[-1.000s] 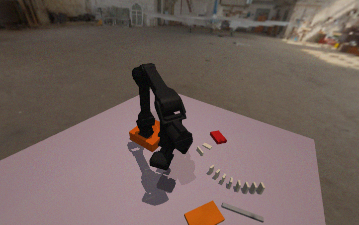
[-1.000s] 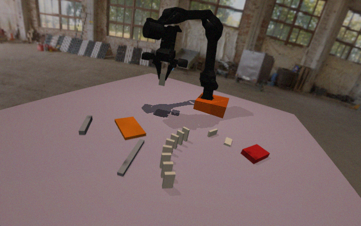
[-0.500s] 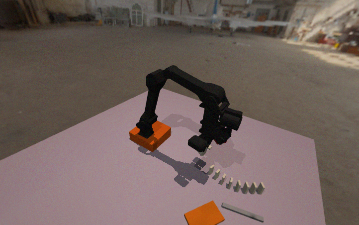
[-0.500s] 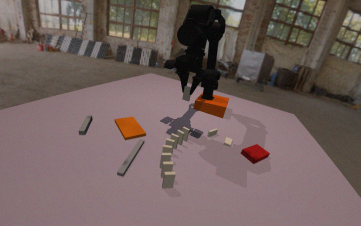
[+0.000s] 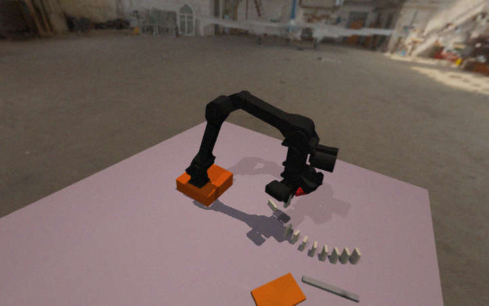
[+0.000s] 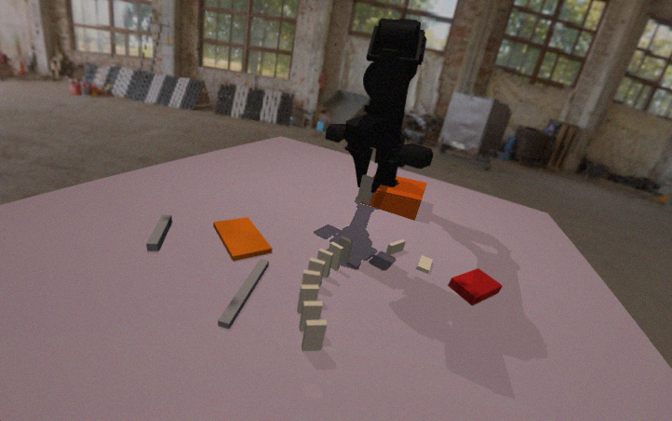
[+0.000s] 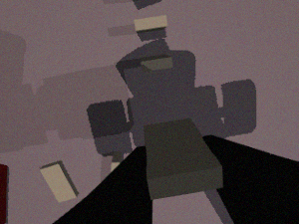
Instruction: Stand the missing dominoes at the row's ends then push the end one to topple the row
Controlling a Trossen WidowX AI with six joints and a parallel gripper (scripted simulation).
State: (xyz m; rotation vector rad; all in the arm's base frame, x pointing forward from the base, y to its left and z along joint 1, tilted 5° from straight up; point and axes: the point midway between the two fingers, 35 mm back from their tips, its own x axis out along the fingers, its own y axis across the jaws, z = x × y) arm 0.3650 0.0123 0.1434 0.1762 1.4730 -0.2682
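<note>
My gripper (image 5: 287,198) (image 6: 368,186) (image 7: 174,150) is shut on a domino (image 5: 287,203) (image 6: 365,193) (image 7: 183,158). It holds the domino roughly upright, in the air above the table, on the robot-base side of the row. Several cream dominoes stand in a curved row, from the end domino (image 5: 288,231) (image 6: 345,249) (image 7: 158,63) nearest the arm to the far end domino (image 5: 355,255) (image 6: 314,336). A loose domino (image 5: 272,205) (image 6: 396,247) (image 7: 116,166) lies on its long edge. Another (image 6: 424,264) (image 7: 58,182) lies flat; the top view does not show it clearly.
A red block (image 5: 300,191) (image 6: 474,286) (image 7: 3,194) lies beyond the loose dominoes. An orange slab (image 5: 278,290) (image 6: 242,237) and a long grey bar (image 5: 330,288) (image 6: 244,293) lie on the row's other side. A shorter grey bar (image 6: 159,232) lies past the slab. The arm stands on an orange base (image 5: 224,179) (image 6: 413,195).
</note>
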